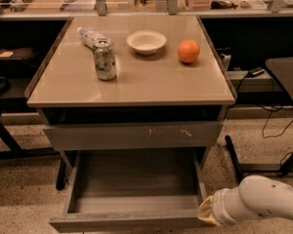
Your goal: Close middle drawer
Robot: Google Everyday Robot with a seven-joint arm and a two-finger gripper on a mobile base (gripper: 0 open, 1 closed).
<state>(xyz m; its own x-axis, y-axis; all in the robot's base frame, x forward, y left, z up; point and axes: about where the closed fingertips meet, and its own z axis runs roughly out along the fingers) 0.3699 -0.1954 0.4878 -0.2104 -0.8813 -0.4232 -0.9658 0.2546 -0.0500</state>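
Note:
The middle drawer (132,184) is pulled out wide below the table top, showing its grey box interior. Its plain front panel (127,223) lies at the bottom edge of the view. Above it is a taller grey drawer front with pale scratch marks (136,135), nearly shut. My gripper (205,213) is at the open drawer's right front corner, close against the end of the front panel. The white arm (263,204) reaches in from the lower right.
On the beige table top (151,82) stand a drink can (104,60), a lying plastic bottle (90,35), a white bowl (146,41) and an orange (188,51). A dark table (288,77) and cables are at the right. A dark shelf is at the left.

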